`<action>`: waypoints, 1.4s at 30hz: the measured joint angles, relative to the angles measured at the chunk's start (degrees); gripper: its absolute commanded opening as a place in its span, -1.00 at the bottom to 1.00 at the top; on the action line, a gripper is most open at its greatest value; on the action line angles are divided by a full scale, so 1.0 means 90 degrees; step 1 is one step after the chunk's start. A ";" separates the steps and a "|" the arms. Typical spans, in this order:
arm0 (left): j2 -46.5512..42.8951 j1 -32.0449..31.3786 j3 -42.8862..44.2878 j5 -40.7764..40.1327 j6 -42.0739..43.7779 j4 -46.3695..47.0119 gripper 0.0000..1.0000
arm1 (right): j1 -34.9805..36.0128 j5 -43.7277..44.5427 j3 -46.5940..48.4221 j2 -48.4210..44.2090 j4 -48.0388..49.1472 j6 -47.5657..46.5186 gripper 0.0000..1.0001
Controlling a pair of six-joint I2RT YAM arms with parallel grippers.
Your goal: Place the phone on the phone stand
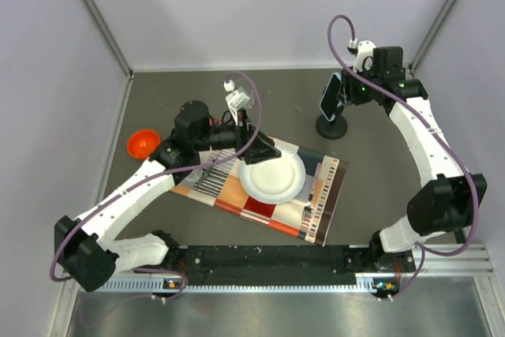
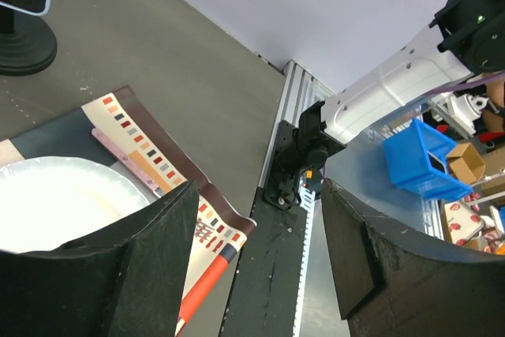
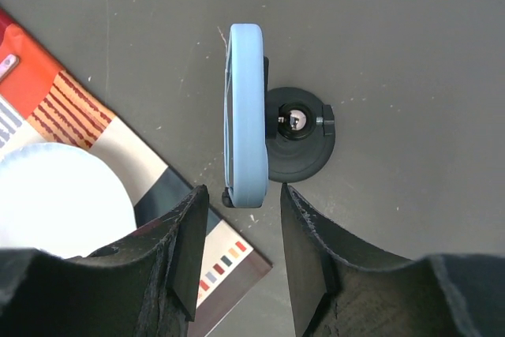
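Holds nothing in the right gripper, jaws parted either side of the phone, already perched edge-up on the phone stand, so could topple it by retreating crookedly; left gripper spread wide, empty.

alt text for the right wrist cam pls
Seen from above, the light blue phone stands edge-on at the black phone stand, just ahead of the open right hand. A white plate on a patterned mat lies left.

Pale walls with metal corner posts close in my dark grey worktop; past its near rail sits a blue bin.
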 measured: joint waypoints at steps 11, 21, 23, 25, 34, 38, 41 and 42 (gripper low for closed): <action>0.0034 -0.0187 0.0165 0.0027 0.0493 -0.0517 0.37 | 0.0000 -0.0420 0.0240 0.0238 0.0075 -0.0656 -0.65; 0.0148 -0.0209 0.0204 -0.0022 0.0619 -0.0889 0.36 | -0.0112 -0.0843 0.0442 0.0469 0.0102 -0.1042 -1.00; 0.0233 -0.0209 0.0284 -0.0027 0.0663 -0.0976 0.36 | -0.0231 -0.1192 0.0447 0.0498 0.0083 -0.1256 -1.00; 0.0294 -0.0209 0.0347 -0.0039 0.0699 -0.1083 0.36 | -0.0418 -0.1666 0.0449 0.0539 0.0068 -0.1498 -1.00; 0.0607 -0.0223 0.0444 0.0010 0.0675 -0.1239 0.39 | -0.1195 -0.4272 0.2212 0.1804 -0.2164 -0.3512 -1.00; 0.0726 -0.0226 0.0537 -0.0036 0.0743 -0.1545 0.40 | -0.1205 -0.4532 0.3147 0.2409 -0.3045 -0.4133 -1.00; 0.0726 -0.0233 0.0563 -0.0090 0.0758 -0.1613 0.40 | -0.1202 -0.4694 0.3912 0.2888 -0.3500 -0.4471 -1.00; 0.0726 -0.0236 0.0566 -0.0112 0.0758 -0.1620 0.40 | -0.1192 -0.4733 0.4124 0.3016 -0.3604 -0.4568 -1.00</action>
